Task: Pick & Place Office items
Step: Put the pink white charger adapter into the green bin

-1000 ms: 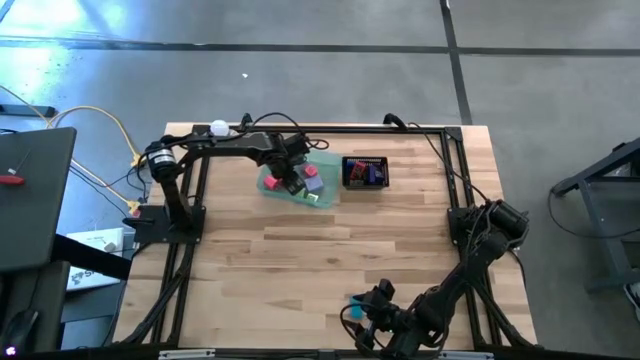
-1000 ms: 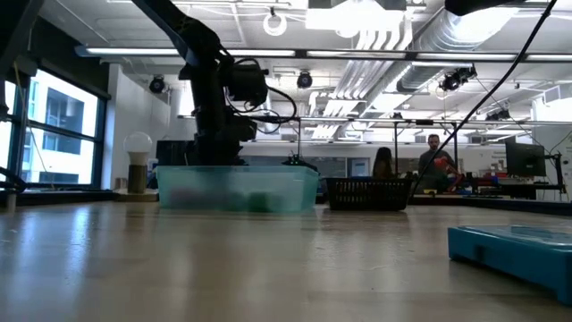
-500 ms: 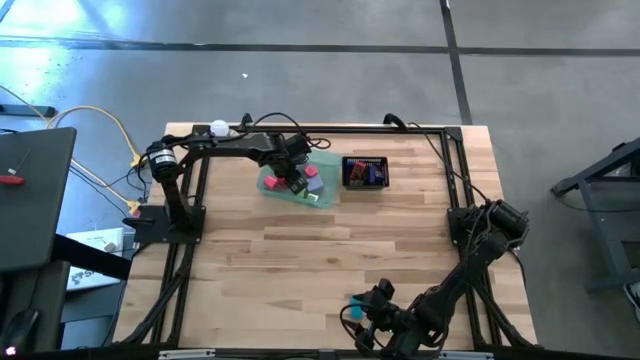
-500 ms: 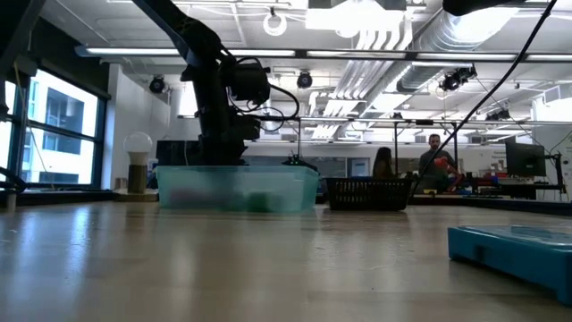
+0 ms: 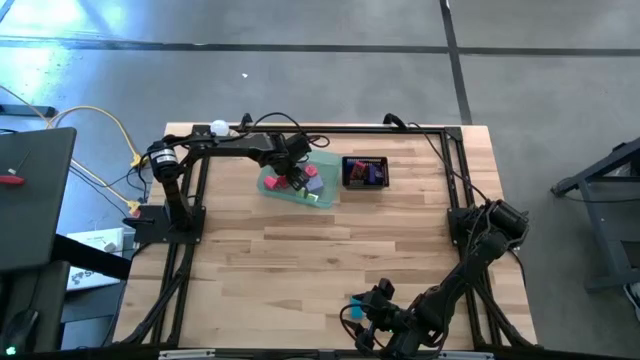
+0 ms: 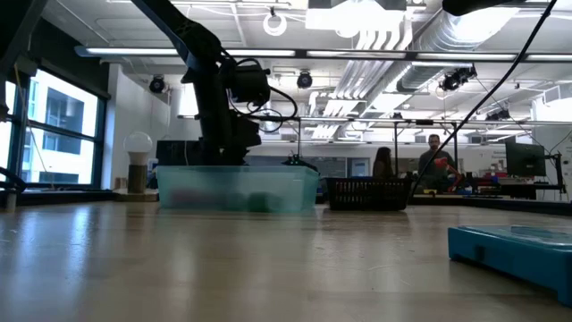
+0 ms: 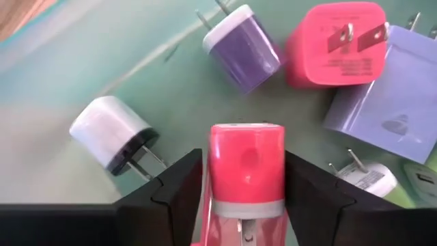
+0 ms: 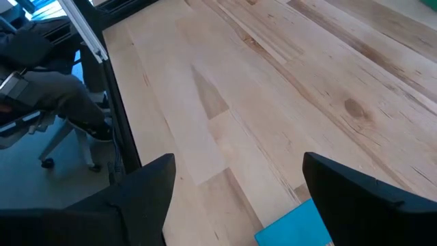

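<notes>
The office items here are small plug chargers lying in the translucent green tray [image 5: 268, 186] at the table's far side: a white one [image 7: 109, 133], a purple one [image 7: 242, 44], a pink one [image 7: 338, 44] and a larger lilac one [image 7: 389, 89]. My left gripper [image 7: 244, 184] reaches steeply down into the tray, open, with a red charger [image 7: 246, 157] between its fingers. More items lie in the black mesh basket [image 5: 365, 172] to the tray's right. My right gripper [image 8: 239, 205] waits open at the table's near edge. My left gripper's fingers [image 7: 181, 184] stand on either side of the red charger's two flanks [image 7: 213, 171], coming from above and pointing steeply down. A thin gap shows at one finger. Whether the other finger touches the charger I cannot tell.
A flat teal-blue object [image 5: 352, 300] lies on the table by my right gripper, also showing in the low view [image 6: 514, 250]. The wide wooden middle of the table [image 5: 330, 250] lies between the arms. People sit in the room beyond the far edge [image 6: 433, 165].
My left gripper has tipped a little where it stands over the tray. My right arm has kept still.
</notes>
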